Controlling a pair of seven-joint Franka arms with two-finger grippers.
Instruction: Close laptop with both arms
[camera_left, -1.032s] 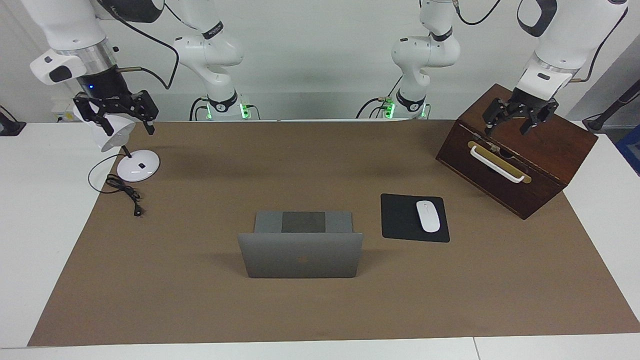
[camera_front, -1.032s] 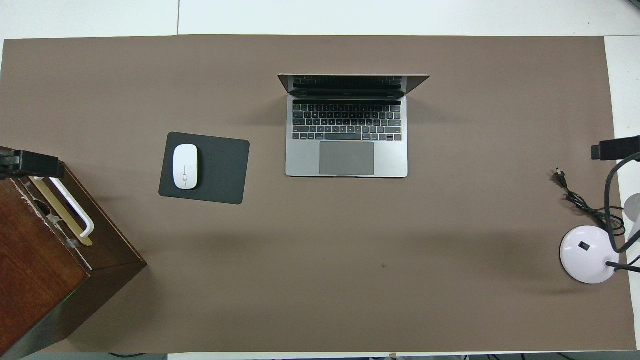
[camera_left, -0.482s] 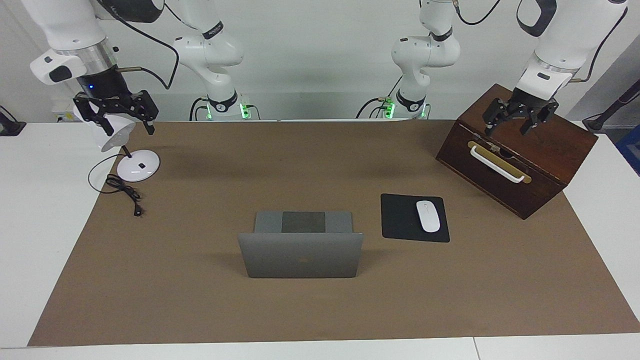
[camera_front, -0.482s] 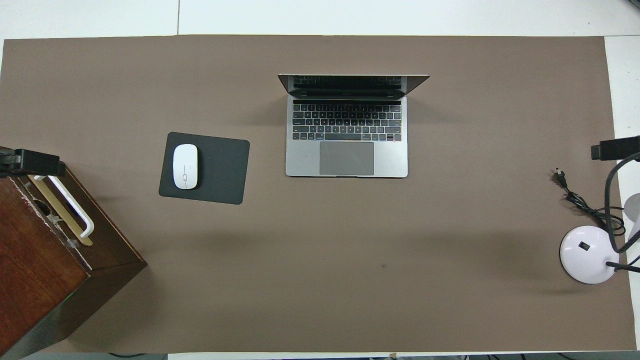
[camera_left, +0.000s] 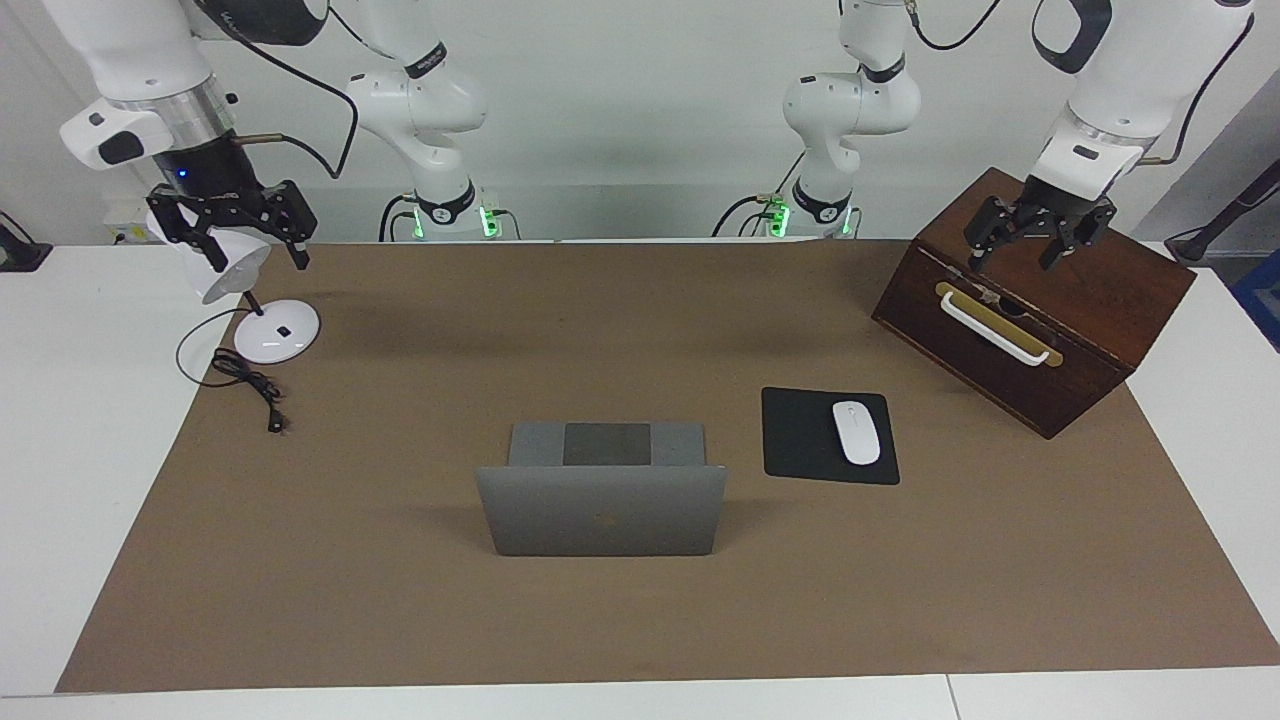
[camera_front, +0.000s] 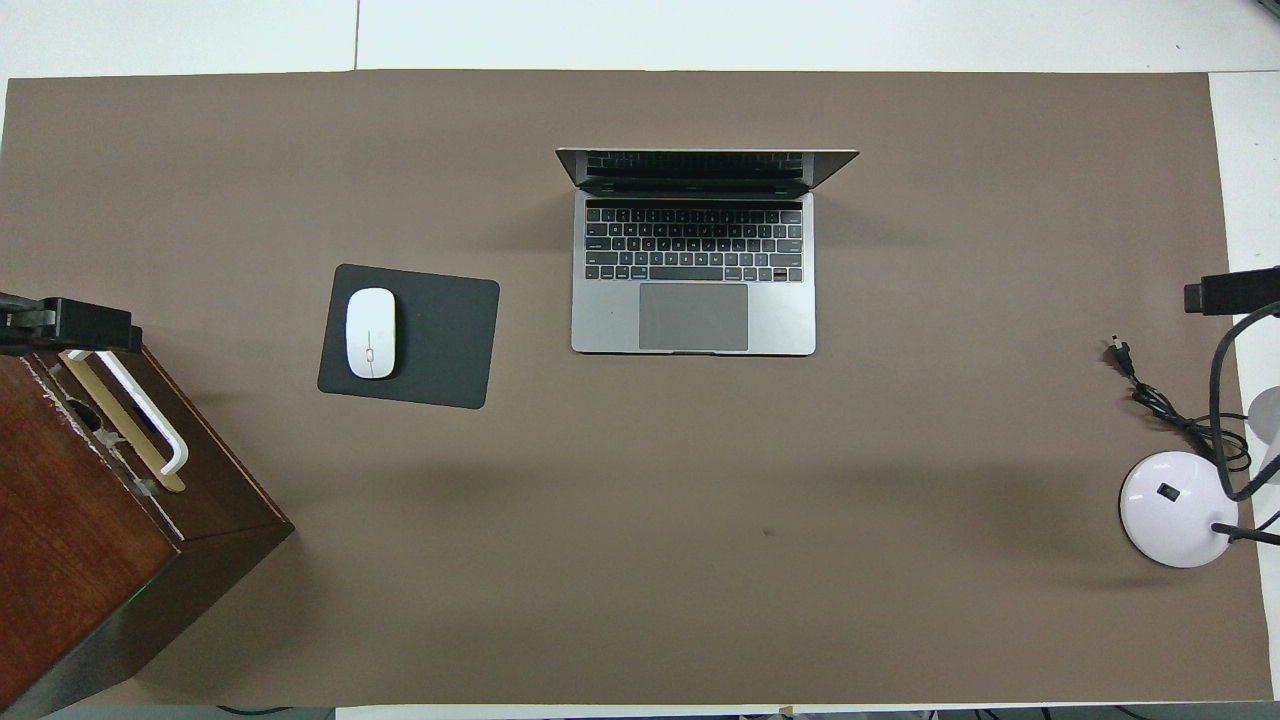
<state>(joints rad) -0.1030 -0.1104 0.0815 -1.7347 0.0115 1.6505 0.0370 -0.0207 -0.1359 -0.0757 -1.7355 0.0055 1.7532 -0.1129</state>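
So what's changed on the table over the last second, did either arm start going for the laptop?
Almost nothing. The left end effector, open above the wooden box, has crept slightly; it holds nothing. The right end effector stays open over the desk lamp. Neither has started toward the laptop, which is open as before, and the mouse and mouse pad haven't moved.

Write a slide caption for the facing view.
Open laptop waits mid-table; left hand hangs open over the wooden box, right hand open over the lamp.
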